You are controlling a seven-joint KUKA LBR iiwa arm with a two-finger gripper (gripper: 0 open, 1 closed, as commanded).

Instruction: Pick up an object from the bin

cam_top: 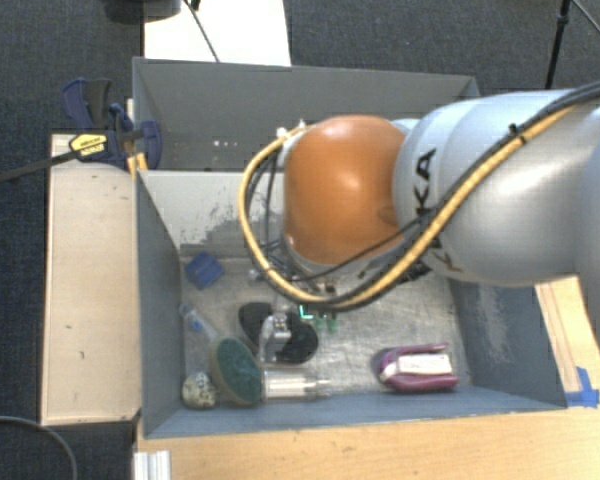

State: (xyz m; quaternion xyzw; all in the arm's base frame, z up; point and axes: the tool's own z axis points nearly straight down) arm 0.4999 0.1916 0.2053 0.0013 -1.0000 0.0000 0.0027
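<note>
My gripper (pixel 277 332) reaches down under the arm's orange cover at the bin's front left of centre. It is directly over a black rounded thing (pixel 252 320), and its metal tip overlaps that thing's middle. Just in front lies a dark green disc (pixel 238 370) propped on edge. A clear plastic tube (pixel 292 384) lies beside the disc along the front wall.
A purple and white flat thing (pixel 416 368) lies at the front right. A small blue piece (pixel 203 269) sits by the left wall, a clear scrap (pixel 194 321) below it, and a speckled ball (pixel 198 393) in the front left corner. The arm covers the bin's middle and back.
</note>
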